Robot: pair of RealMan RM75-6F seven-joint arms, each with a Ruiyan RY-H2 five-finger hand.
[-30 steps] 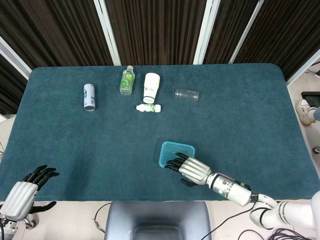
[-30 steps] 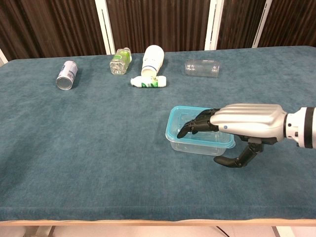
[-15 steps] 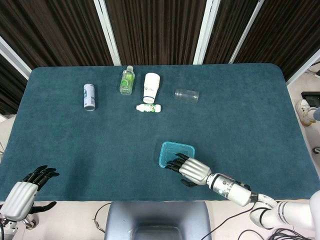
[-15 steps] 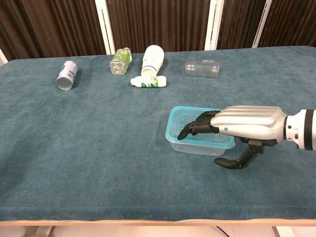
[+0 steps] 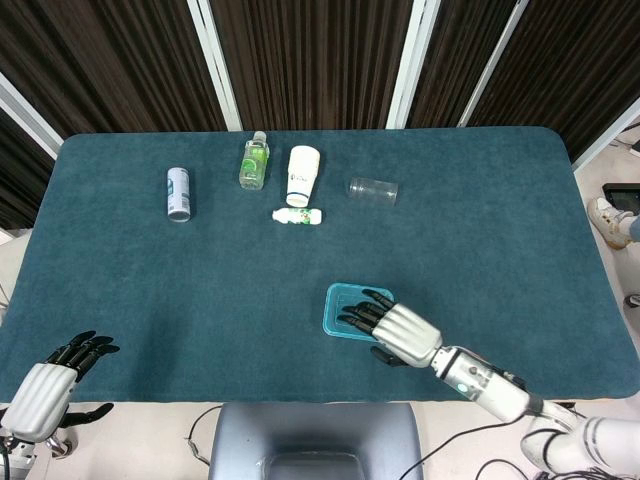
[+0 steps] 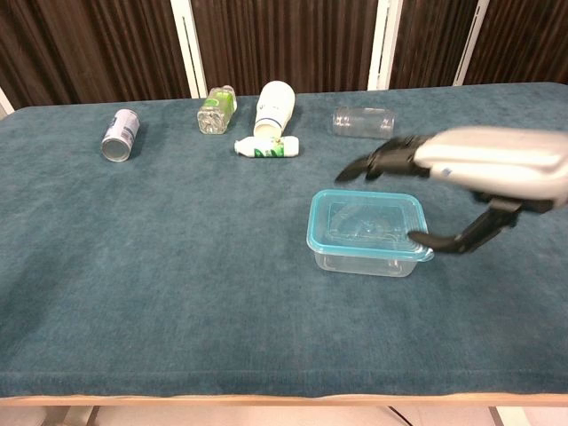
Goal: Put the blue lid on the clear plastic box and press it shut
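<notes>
Matt cloth, glossy plastic

The table (image 6: 177, 266) wears rough teal cloth; the clear box (image 6: 366, 259) and blue lid (image 6: 316, 232) are smooth plastic; the can (image 6: 118, 135) looks metal.

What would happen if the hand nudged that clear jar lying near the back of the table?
The clear jar lies on its side, so it would probably roll. It looks empty and see-through, so likely light. The table's cloth might slow it a little.

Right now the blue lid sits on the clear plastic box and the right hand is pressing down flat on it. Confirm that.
Not quite. The blue lid does sit on the clear plastic box, but the right hand is not pressing on it: the chest view shows it lifted clear above the lid, fingers spread, touching nothing.
</notes>
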